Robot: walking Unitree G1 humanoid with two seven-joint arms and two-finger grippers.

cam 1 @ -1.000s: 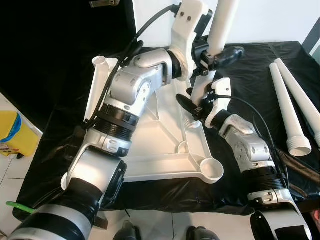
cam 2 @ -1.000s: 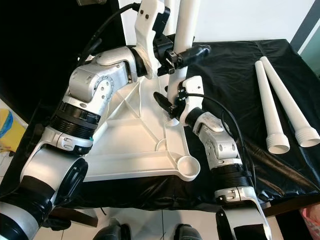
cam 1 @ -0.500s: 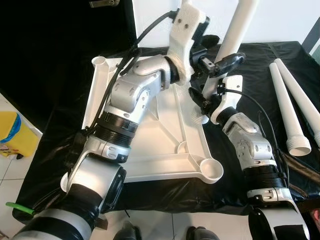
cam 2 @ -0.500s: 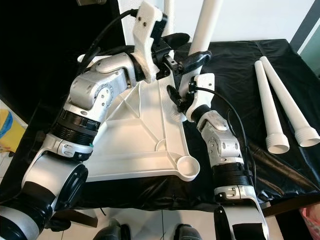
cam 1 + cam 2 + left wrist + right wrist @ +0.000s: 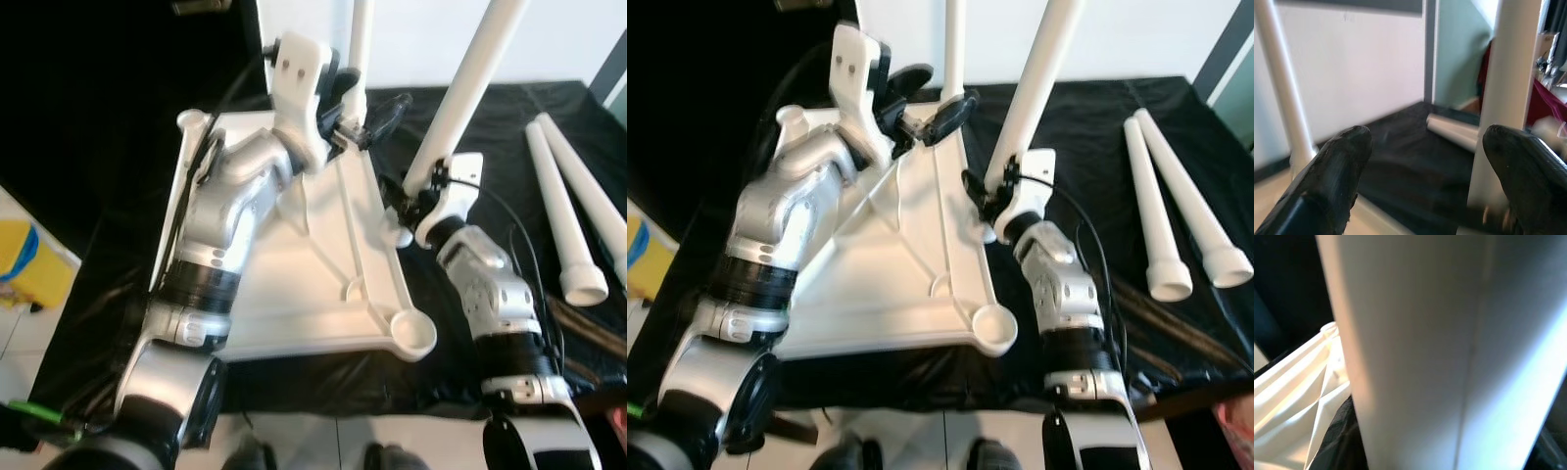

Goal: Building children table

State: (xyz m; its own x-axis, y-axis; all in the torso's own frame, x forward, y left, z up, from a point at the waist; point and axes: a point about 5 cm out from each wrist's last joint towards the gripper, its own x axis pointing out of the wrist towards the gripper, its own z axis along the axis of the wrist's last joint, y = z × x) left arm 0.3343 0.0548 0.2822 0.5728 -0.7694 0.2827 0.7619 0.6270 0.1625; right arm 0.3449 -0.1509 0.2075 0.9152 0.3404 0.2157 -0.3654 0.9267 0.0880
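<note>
Gripping the white leg (image 5: 460, 108) near its lower end, your right gripper (image 5: 419, 186) holds it tilted over the tabletop (image 5: 294, 284)'s right edge. Your left gripper (image 5: 367, 113) hangs open, just left of the leg.

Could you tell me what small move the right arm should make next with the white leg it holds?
Probably tip the tilted white plastic table leg upright over the corner socket of the upturned white tabletop; the right pincer grips it leaning away.
</note>
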